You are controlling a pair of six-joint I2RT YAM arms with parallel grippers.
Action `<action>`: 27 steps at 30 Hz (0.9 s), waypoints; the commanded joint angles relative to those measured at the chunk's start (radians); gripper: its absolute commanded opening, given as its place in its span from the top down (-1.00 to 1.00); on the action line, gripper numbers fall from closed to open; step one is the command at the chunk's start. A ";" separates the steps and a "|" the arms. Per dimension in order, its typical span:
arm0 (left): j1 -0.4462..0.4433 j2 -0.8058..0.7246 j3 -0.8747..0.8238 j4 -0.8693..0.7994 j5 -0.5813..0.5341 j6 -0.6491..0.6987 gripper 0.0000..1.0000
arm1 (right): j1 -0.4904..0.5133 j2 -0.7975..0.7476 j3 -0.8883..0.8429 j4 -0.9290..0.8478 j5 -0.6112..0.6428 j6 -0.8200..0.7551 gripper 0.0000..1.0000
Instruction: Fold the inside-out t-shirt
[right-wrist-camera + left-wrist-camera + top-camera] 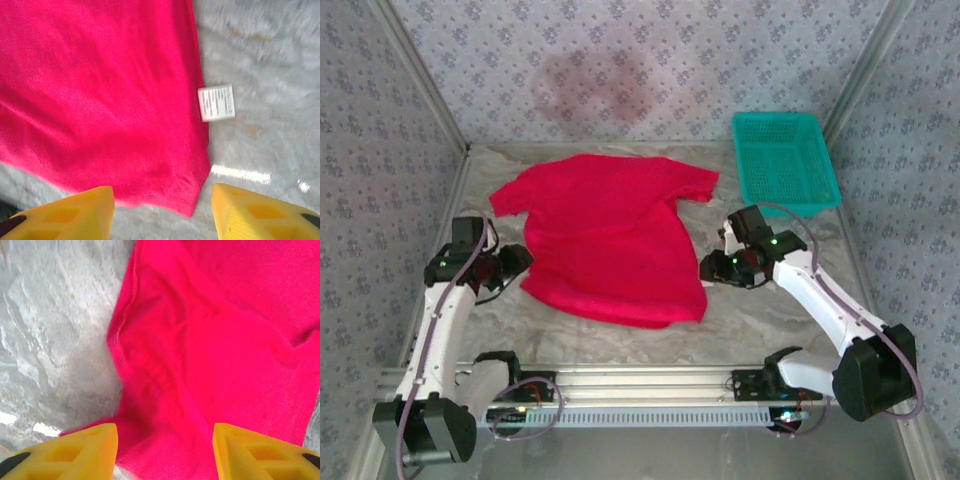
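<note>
The plain bright red, soft cloth short-sleeved t-shirt (610, 240) is lying spread out in the middle of the pale marbled bench (760, 310), hem towards the arms, apart from the teal plastic mesh basket (777, 117) at the far right; the left pincer (515, 262) is being held just beside the left hem corner and the right pincer (708, 268) just beside the right one, both with yellow fingers parted and nothing gripped; the first fold is judged to be in preparation only; next, the hem is probably to be straightened towards the arms and the sleeves folded inwards.

In the right wrist view a white printed care label (216, 102) is being shown jutting from the side seam, a detail too small to be made out from above; creases along the left edge are being revealed in the left wrist view; the sleeves and whole outline are being given from above.
</note>
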 commanded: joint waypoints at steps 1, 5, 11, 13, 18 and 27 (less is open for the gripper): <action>0.000 0.023 0.074 0.101 -0.019 -0.027 -0.07 | 0.009 0.072 0.092 0.119 0.075 0.014 -0.17; -0.017 0.153 0.100 0.242 0.031 -0.071 -0.07 | 0.064 0.251 0.224 0.208 0.087 0.011 -0.10; -0.078 0.467 0.186 0.407 0.043 -0.089 -0.08 | 0.110 0.610 0.487 0.238 0.082 0.000 -0.03; -0.091 0.588 0.231 0.453 0.041 -0.093 -0.08 | 0.105 0.737 0.596 0.211 0.072 0.003 0.01; -0.096 0.886 0.395 0.480 0.054 -0.088 -0.08 | 0.075 0.961 0.788 0.179 0.080 0.044 0.05; -0.093 1.293 0.765 0.441 0.040 -0.078 -0.07 | -0.042 1.245 1.078 0.114 0.087 0.064 0.07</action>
